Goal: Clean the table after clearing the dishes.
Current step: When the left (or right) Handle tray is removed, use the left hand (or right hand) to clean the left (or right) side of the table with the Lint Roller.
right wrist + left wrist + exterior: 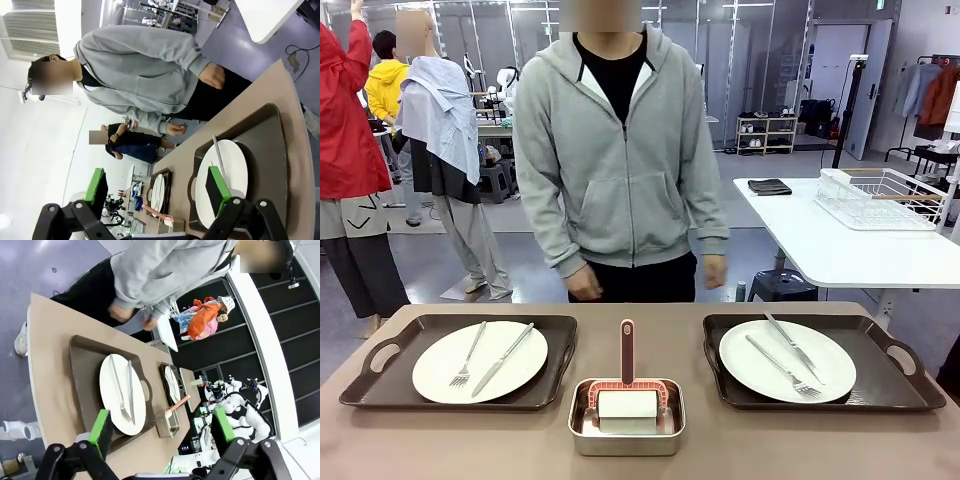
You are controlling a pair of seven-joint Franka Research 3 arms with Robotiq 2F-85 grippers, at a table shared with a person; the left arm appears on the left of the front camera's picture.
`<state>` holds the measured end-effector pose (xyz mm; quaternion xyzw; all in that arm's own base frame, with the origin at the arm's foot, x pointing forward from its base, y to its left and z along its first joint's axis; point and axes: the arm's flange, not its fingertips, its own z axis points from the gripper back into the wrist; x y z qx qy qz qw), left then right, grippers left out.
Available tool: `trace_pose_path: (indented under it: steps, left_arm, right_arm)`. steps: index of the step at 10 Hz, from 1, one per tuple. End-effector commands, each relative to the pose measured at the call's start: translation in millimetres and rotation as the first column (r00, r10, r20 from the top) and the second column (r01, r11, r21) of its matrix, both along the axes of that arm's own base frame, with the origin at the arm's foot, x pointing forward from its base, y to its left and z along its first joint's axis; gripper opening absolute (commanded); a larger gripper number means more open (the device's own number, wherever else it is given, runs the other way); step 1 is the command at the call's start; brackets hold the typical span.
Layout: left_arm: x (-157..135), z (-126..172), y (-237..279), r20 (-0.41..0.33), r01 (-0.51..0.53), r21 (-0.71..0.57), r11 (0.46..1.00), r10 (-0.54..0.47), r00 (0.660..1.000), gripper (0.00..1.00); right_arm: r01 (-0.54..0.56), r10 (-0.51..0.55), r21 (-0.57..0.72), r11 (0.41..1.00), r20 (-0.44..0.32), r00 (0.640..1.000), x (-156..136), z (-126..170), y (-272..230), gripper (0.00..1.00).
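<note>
Left gripper (161,422) gapes wide and empty. Just beyond its green pads (100,424) lies one white plate (112,400) with fork and knife, its near rim in plain view. Right gripper (156,187) is equally spread and bare; one pad covers part of the other plate (236,172), so its cutlery is mostly concealed. Both plates sit on dark handled trays (360,385) on the taupe table (770,445), with a steel pan (626,440) holding a pink-handled roller (627,352) between them. Beyond stands a person (625,150) in grey.
</note>
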<state>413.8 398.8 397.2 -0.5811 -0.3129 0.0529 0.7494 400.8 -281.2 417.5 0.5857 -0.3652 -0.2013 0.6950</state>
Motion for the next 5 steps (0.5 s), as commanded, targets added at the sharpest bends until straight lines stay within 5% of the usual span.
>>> trace_pose_path:
  steps: [1,5]
  left_arm:
    - [-2.3,1.1,1.7,-0.004,-0.001,0.009,1.0,0.001,1.0,1.0]
    - [-2.3,1.1,1.7,-0.004,-0.001,0.009,1.0,0.001,1.0,1.0]
  right_arm:
    - [-0.003,0.003,0.004,1.0,0.007,1.0,-2.4,3.6,0.0,1.0]
    - [-0.003,0.003,0.004,1.0,0.007,1.0,-2.4,3.6,0.0,1.0]
